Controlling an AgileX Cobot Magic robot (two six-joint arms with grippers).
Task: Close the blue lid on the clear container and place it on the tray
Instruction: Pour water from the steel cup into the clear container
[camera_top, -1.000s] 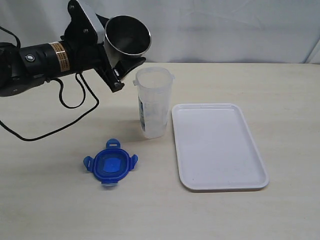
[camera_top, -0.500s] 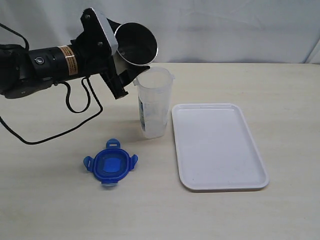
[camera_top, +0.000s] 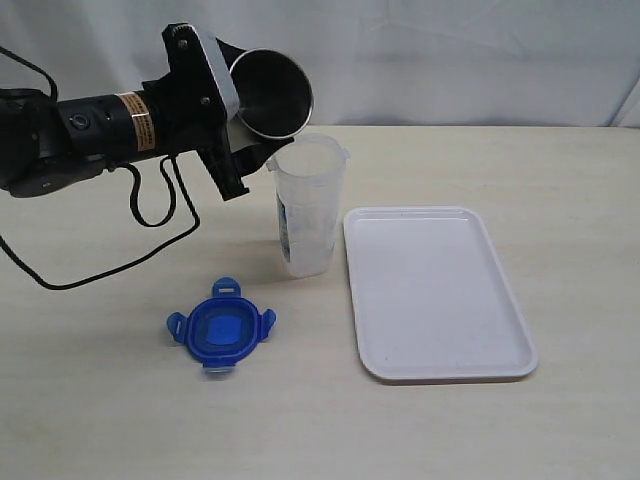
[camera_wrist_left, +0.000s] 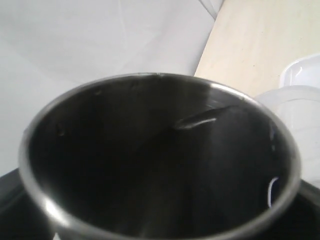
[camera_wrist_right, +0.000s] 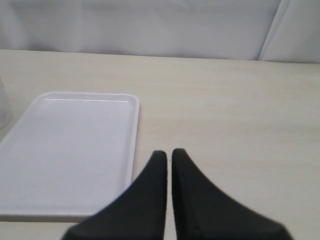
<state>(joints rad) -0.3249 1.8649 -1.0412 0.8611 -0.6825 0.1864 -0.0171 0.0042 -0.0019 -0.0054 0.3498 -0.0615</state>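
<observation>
Moved since earlier: left arm has barely moved, only turning the steel tumbler (camera_top: 275, 90) a little up by the clear container's open mouth; nothing else has shifted.
Step in hand: by the look of it, tipping the tumbler into the container before the lid goes on. Whether anything is pouring out cannot be seen; the left wrist view shows only a dark inside.
Doing it well: keep the tumbler's lip above the inside of the container's rim, tilt slowly, and do not nudge the tall, narrow container, which could topple easily. Then carry the tumbler well clear of the lid.
Left gripper (camera_top: 245, 122): grasping the tilted tumbler by its body, jaws spread wide around it.
Right gripper (camera_wrist_right: 169, 160): clenched and empty, hovering on the near side of the tray (camera_top: 437, 290), outside the exterior view.
Clear container: upright on the bench, just left of the tray, open.
Blue lid (camera_top: 221, 328): flat on the bench, nearer and to the left of the container, untouched.
</observation>
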